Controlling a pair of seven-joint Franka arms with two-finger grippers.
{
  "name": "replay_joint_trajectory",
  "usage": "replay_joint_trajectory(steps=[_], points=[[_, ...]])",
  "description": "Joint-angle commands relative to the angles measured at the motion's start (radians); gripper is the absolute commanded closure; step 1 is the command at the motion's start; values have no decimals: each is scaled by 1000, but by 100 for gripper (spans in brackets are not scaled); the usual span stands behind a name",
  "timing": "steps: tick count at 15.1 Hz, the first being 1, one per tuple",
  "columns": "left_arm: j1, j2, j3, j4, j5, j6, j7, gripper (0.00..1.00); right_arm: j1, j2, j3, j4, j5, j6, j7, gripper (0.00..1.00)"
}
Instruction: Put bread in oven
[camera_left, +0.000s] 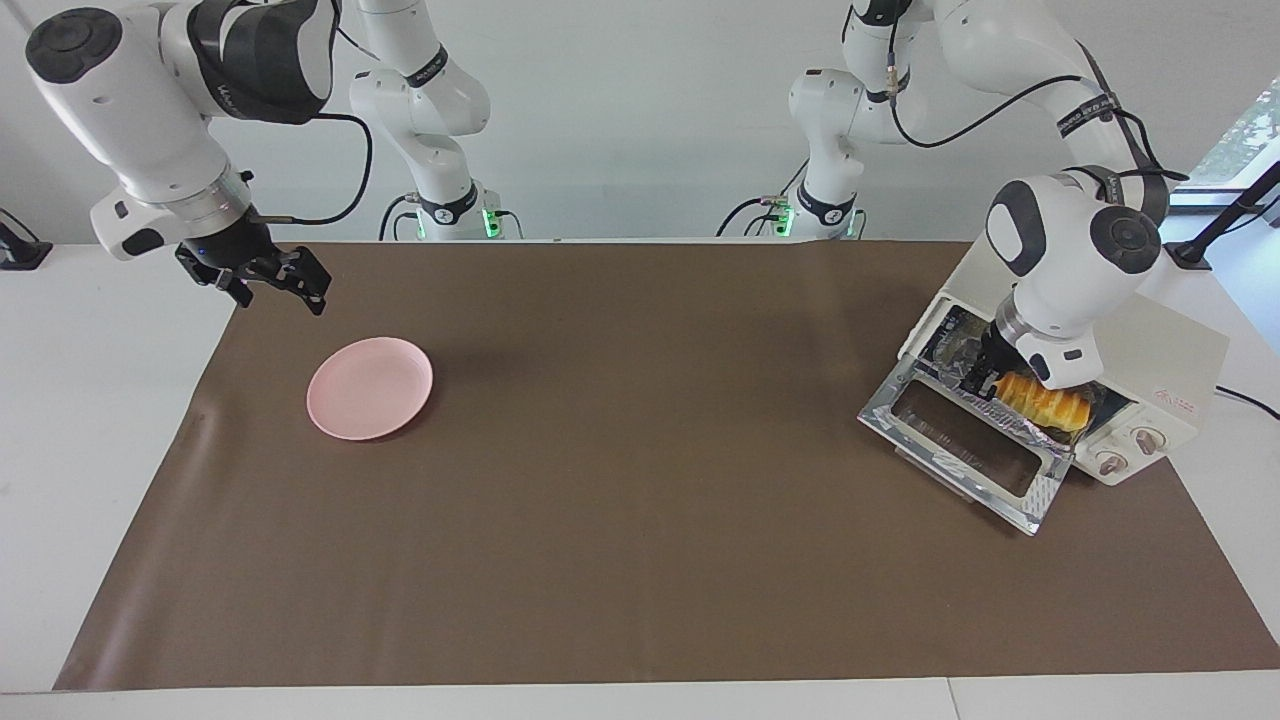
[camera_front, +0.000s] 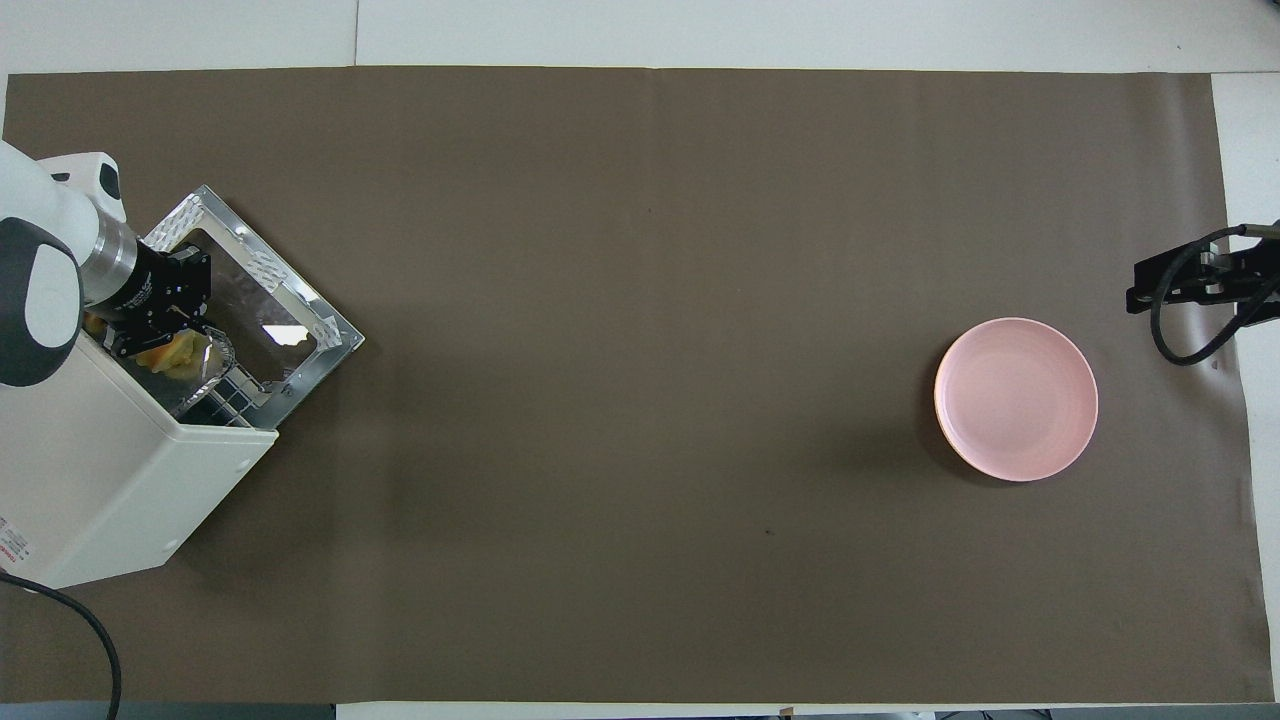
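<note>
Left hand (camera_left: 985, 383) clenched at the foil tray's (camera_left: 1010, 422) edge, bread (camera_left: 1042, 404) on it at the oven (camera_left: 1150, 385) mouth. Could tip the bread off if shoved crookedly. Right hand (camera_left: 283, 285) released, waiting near the plate (camera_left: 370, 387).

I count one bread (camera_left: 1043, 404), a little yellow loaf with ridges. There is one oven (camera_left: 1165, 375), white and boxy. It has one door (camera_left: 965, 445), which hangs open, and two round knobs (camera_left: 1147, 439). One shiny foil tray (camera_front: 205, 368) sits in the oven's mouth. I count one pink plate (camera_left: 370, 387). One brown mat (camera_left: 640, 500) lies on one white table (camera_left: 90, 400). I have two arms and two pincers: my left pincer (camera_left: 985, 378) and my right pincer (camera_left: 268, 282). That makes one of most things and two of just a few.
</note>
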Motion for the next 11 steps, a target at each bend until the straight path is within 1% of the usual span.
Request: replay_joint_trajectory(steps=[1, 4, 9, 11], points=[[0, -20, 1, -31, 41, 32, 9, 100, -11, -24, 9, -27, 17, 5, 8, 0], [-1, -17, 1, -28, 68, 32, 6, 100, -11, -24, 9, -27, 17, 5, 8, 0], [-1, -11, 3, -19, 79, 18, -14, 100, -11, -24, 9, -27, 17, 5, 8, 0], [-1, -3, 0, -20, 79, 26, -54, 100, -11, -25, 9, -27, 17, 5, 8, 0]])
